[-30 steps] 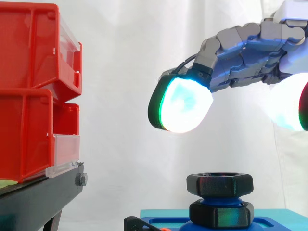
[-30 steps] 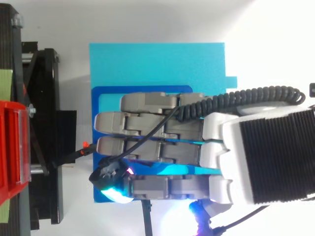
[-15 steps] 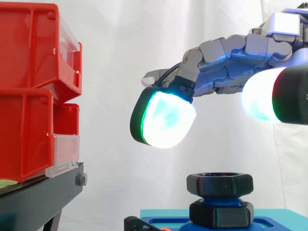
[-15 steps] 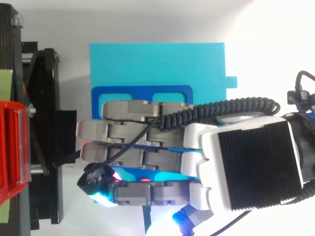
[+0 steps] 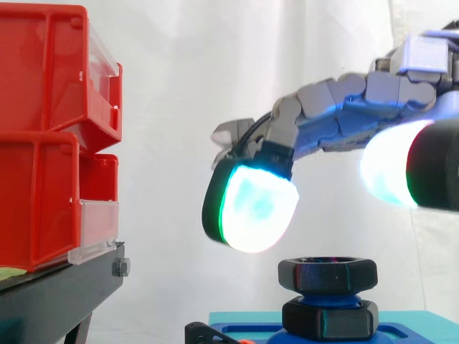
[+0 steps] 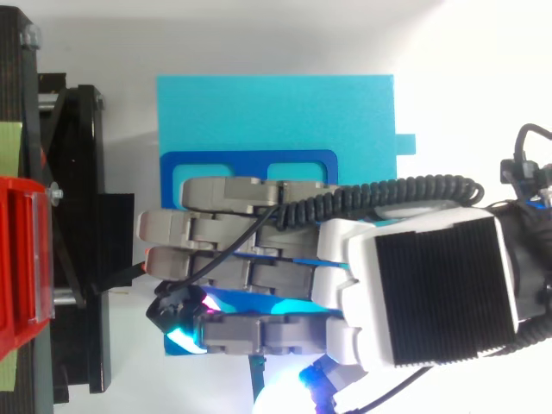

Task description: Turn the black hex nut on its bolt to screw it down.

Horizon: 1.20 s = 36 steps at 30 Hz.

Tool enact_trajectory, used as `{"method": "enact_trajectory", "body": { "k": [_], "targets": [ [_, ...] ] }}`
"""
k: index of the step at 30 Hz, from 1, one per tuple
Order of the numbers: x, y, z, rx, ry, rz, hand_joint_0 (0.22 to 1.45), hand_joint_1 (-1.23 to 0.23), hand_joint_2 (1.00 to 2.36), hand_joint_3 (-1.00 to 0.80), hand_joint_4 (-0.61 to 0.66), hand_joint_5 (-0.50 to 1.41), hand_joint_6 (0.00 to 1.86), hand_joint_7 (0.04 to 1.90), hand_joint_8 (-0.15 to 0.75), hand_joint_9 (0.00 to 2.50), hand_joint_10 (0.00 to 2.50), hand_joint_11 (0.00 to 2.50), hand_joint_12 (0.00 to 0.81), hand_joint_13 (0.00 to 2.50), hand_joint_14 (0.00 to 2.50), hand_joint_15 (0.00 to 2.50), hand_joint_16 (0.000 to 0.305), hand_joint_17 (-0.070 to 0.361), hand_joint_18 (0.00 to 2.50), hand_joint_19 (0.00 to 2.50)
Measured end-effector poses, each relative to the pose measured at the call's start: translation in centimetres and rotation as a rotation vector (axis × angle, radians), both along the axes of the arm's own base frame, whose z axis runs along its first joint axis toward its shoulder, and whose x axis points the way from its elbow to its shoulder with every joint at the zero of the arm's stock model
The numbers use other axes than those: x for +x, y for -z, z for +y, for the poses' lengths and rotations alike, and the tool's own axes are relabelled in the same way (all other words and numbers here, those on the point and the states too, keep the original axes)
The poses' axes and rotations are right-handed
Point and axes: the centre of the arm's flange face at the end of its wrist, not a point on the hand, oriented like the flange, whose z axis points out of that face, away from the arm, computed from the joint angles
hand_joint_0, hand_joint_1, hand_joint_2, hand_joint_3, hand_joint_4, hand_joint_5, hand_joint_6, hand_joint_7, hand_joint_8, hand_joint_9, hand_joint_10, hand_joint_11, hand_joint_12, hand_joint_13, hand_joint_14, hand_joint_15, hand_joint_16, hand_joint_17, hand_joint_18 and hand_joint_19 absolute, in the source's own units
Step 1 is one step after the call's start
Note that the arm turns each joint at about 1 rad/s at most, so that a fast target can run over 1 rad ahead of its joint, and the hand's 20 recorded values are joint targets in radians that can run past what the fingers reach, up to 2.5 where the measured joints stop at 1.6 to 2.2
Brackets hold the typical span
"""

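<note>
Hand [image 5: 337,115] first, from the side: it hovers above the black hex nut [image 5: 328,274], fingers stretched forward and only gently bent, touching and holding nothing. One glowing fingertip [image 5: 254,211] hangs just above and to the bin-side of the nut, with clear air between them. The thumb's bright pad sits further back toward the wrist. The nut rides high on its blue bolt [image 5: 326,295], directly under the fingers, with a second black nut [image 5: 330,320] below it on the blue block [image 5: 401,326]. The red bins [image 5: 43,143] stand well beyond the fingertips.

From above, the hand [image 6: 423,293] lies across the blue block [image 6: 276,112], fingers side by side and reaching toward the black stand [image 6: 78,259].

I'd judge this the approach step, with no grip yet. The next move calls for lowering so fingertip and thumb bracket the nut's flats (centred, or the pads will skid), then closing and twisting.
</note>
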Motion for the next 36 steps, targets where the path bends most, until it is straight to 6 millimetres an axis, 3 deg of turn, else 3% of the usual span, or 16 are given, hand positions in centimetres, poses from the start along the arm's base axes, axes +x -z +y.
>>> {"method": "enact_trajectory", "body": {
  "k": [5,15,27,36],
  "targets": [
    [0.6,1.5,0.2,-0.004,-0.001,0.019,0.54,-0.23,1.0,-0.5,0.25,-0.14,0.5,0.93,0.276,0.37,0.0,0.04,0.308,0.08,0.0,0.0,0.042,0.096,0.05,0.06],
    [1.0,2.2,0.2,-0.023,-0.001,0.022,0.54,-0.22,1.0,-0.5,0.25,-0.12,0.5,1.08,0.277,0.37,0.0,0.05,0.309,0.08,0.0,0.0,0.042,0.095,0.05,0.06],
    [1.7,1.6,0.5,-0.063,-0.002,0.0,0.53,-0.22,1.0,-0.5,0.25,-0.11,0.5,1.14,0.279,0.37,0.0,0.06,0.313,0.08,0.0,0.0,0.043,0.098,0.05,0.09],
    [1.8,1.8,0.6,-0.103,-0.013,-0.008,0.54,-0.22,1.0,-0.5,0.22,-0.09,0.5,1.34,0.279,0.38,0.0,0.08,0.314,0.08,0.0,0.0,0.043,0.098,0.06,0.09]
  ]
}}
